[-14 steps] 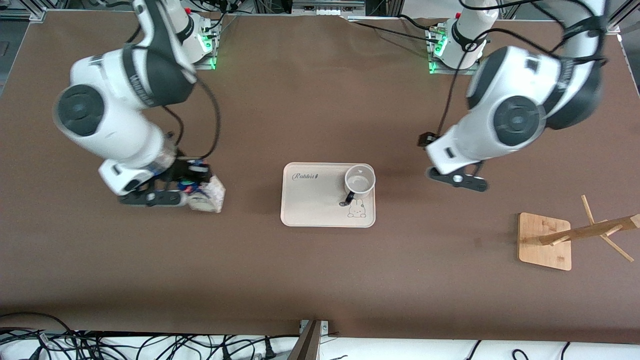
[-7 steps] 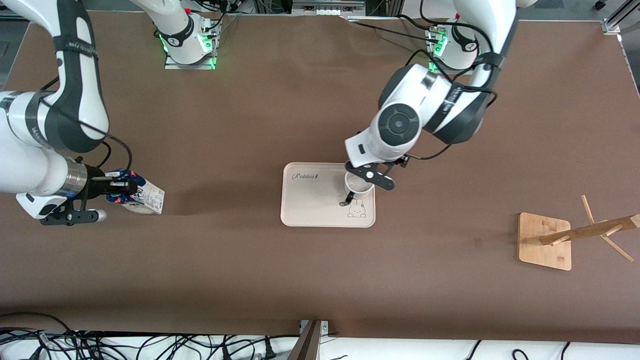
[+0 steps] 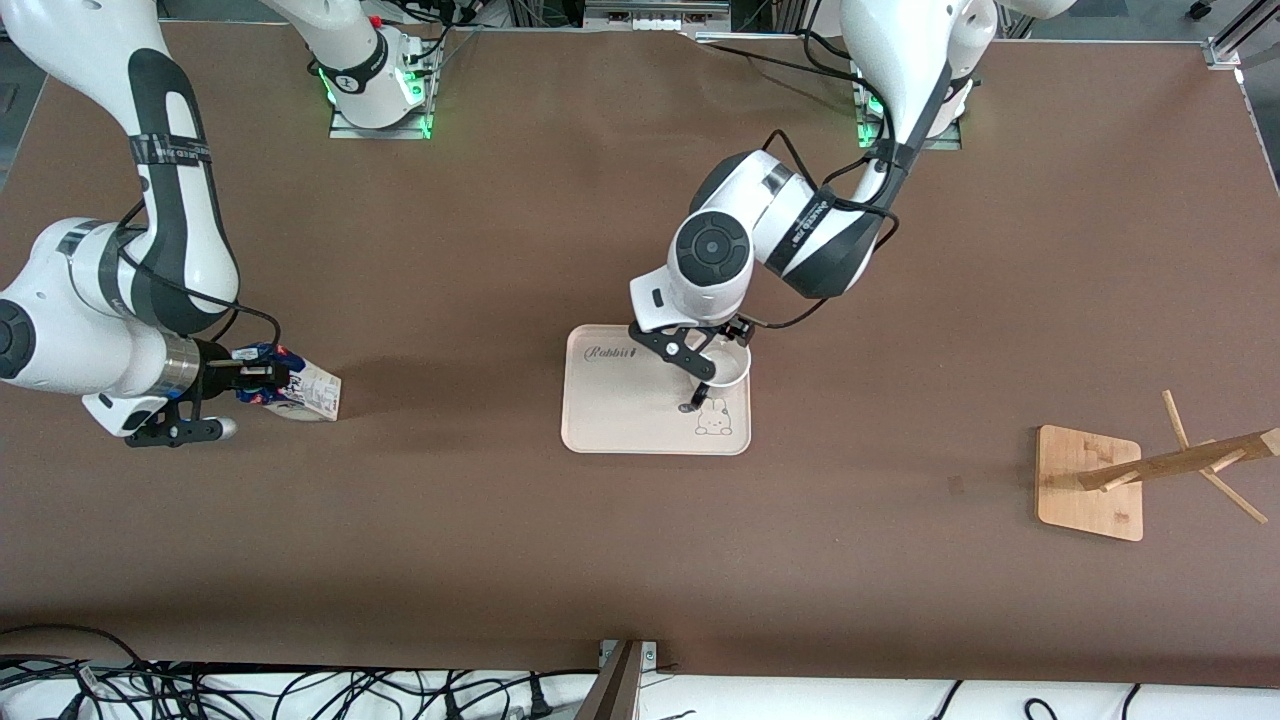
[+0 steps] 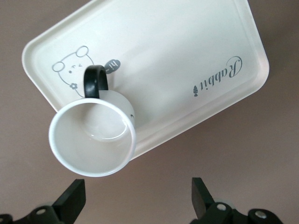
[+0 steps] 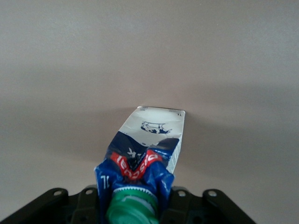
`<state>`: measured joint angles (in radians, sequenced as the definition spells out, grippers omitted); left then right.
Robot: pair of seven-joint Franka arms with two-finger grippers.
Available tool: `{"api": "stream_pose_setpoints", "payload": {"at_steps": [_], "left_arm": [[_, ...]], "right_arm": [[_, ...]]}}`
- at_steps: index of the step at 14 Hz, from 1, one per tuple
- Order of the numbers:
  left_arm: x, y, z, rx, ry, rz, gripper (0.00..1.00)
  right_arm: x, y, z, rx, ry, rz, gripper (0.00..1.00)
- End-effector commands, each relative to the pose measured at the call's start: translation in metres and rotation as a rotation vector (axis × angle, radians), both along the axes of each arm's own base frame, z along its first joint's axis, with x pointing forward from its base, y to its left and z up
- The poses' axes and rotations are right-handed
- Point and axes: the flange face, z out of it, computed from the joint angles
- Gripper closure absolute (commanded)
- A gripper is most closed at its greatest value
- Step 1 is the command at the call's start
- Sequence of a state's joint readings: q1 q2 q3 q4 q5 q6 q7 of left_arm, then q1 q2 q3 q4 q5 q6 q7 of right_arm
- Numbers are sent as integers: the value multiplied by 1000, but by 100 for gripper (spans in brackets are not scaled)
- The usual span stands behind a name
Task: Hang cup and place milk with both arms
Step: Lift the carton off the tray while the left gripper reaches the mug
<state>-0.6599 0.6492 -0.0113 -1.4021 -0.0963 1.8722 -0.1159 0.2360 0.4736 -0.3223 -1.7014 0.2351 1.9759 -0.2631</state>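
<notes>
The brown table (image 3: pixel 520 220) carries all items. The left arm (image 3: pixel 800 230) reaches from its base down over the middle of the table; the right arm (image 3: pixel 120 290) bends out over its own end of the table.

A cream tray (image 3: pixel 620 410) printed with a rabbit lies at mid-table. A wooden rack (image 3: pixel 1090 480) with slanting pegs stands toward the left arm's end, well apart from the tray.

The milk (image 3: pixel 300 388) is gripped at its blue gabled top by the right gripper (image 3: pixel 262 372), fingers pinched tight on it. The carton tilts, its cream base pointing toward the tray, above the bare table. In the right wrist view the milk (image 5: pixel 145 154) shows its green cap nearest the gripper.

The cup (image 3: pixel 728 366) stands upright on the tray corner nearest the left arm's base, black handle toward the front camera. The left gripper (image 3: pixel 700 352) hangs over it, fingers (image 4: pixel 72 198) spread wide, holding nothing.
</notes>
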Motion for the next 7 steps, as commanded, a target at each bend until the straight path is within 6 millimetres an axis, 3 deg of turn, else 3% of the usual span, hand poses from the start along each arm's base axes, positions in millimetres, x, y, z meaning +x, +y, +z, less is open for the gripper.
{"api": "stream_pose_setpoints", "payload": {"at_steps": [1,4,7], "left_arm": [[2,-13,-5,23,-50,-21,0],[3,-13,-23,47,-54,-29,0],[12,-8,-27,34,-77,-29,0]], "right_arm": [[-11,-2,-8,27,-7,18,3],[-9,-2,5,29,-24,20,0],[-7,-3,42,29,-80,23,0]]}}
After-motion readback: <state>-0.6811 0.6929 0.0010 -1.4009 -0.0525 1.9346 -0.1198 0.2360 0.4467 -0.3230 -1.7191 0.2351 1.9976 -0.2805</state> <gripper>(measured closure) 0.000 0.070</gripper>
